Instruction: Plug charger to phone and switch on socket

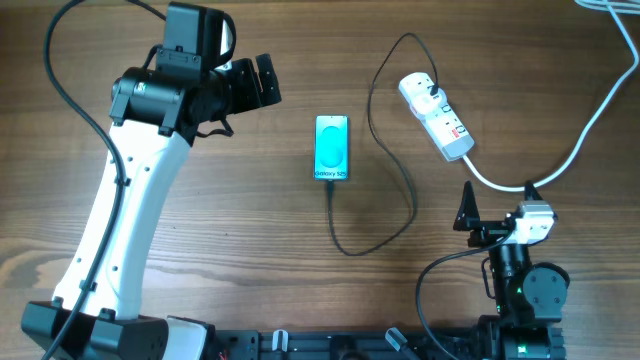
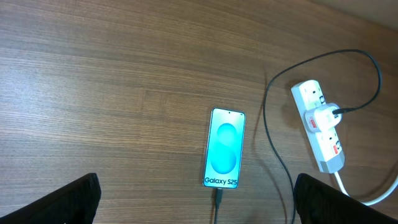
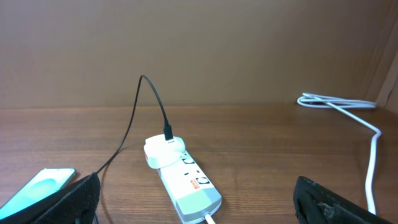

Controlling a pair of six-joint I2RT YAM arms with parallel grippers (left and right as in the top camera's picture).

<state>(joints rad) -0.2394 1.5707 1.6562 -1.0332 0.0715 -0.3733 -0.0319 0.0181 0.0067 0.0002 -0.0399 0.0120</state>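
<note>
The phone (image 1: 331, 148) lies flat mid-table with a teal screen and "Galaxy S25" text; it also shows in the left wrist view (image 2: 224, 148) and at the edge of the right wrist view (image 3: 43, 185). The black charger cable (image 1: 400, 200) loops from the white adapter (image 1: 425, 95) on the socket (image 1: 437, 117) to the phone's bottom edge, where its tip (image 2: 219, 195) sits in the port. My left gripper (image 1: 252, 82) is open, above the table left of the phone. My right gripper (image 1: 480, 215) is open, near the socket's cord end (image 3: 186, 186).
A thick white cord (image 1: 580, 140) runs from the socket's near end off to the far right corner (image 3: 348, 109). A wooden table (image 1: 250, 220) carries everything. The arm bases sit along the front edge.
</note>
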